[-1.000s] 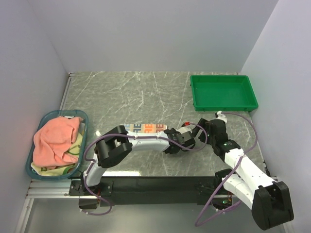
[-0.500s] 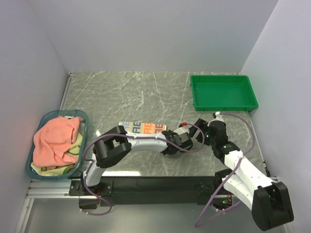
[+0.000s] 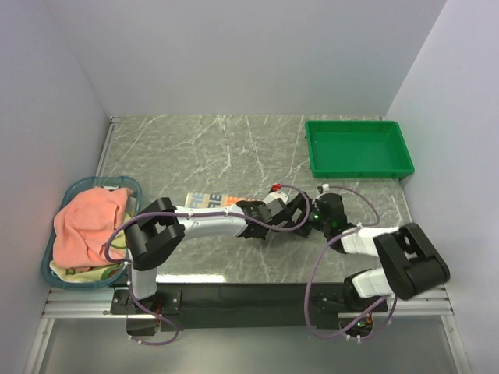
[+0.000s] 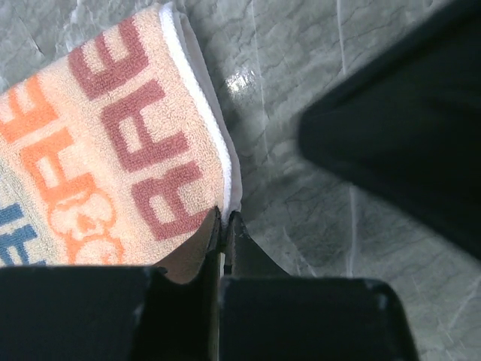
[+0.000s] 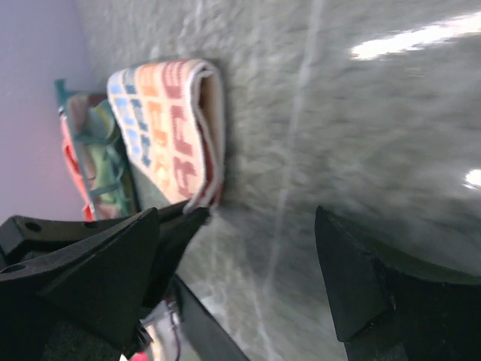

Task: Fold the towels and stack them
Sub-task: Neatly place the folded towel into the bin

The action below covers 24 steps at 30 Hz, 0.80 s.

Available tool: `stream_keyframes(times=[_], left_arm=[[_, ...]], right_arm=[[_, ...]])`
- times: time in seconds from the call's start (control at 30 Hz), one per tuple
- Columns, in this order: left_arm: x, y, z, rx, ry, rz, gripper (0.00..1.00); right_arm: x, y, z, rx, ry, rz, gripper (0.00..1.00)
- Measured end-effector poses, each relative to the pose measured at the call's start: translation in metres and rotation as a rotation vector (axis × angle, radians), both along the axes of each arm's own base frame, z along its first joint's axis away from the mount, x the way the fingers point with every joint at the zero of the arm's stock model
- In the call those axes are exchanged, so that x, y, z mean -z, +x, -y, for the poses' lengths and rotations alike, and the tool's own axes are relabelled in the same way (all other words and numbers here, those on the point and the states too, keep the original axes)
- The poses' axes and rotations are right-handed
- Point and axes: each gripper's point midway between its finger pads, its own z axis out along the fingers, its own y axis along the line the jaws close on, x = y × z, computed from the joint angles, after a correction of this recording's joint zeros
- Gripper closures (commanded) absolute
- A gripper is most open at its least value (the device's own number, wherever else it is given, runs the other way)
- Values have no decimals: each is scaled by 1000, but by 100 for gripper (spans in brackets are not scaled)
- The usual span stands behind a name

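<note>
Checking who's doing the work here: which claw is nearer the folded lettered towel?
Left. The left claw is shut on a corner of the lettered towel. The right claw stands open just beyond that end of the towel, without touching it.

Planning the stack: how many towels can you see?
3: cream lettered towel on the table; pink towel in the basket, yellow towel under it. More may hide there.

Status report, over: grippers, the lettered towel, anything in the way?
Left gripper shut on corner of folded lettered towel. Right gripper open, empty, close beside it. Pink towel in blue basket.
</note>
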Motion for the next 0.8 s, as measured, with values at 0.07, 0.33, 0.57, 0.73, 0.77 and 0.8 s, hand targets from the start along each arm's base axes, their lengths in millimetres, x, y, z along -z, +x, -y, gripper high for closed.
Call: stream_keyframes(times=[0.07,0.33,0.57,0.73,0.77,0.8], left_arm=[[-1,0,0,-3,-15,-3,99],[-10,4,-2,-34,-67,-8,99],[-23,10,-6,-64,-101,4,99],[-25,10,0,-59,-129,6,99],[-25,9,0,-61,-132,5,99],[-24,10,0,-62,-136,6,99]], right_arm=[[-1,2,-13,-15,41,-14,9],[-2,8,-55,-11,172,-96,9],[-1,17,-77,32,251,-157,9],[-2,21,-90,30,291,-182,13],[-2,22,-92,30,294,-185,14],[-2,23,-94,31,298,-190,15]])
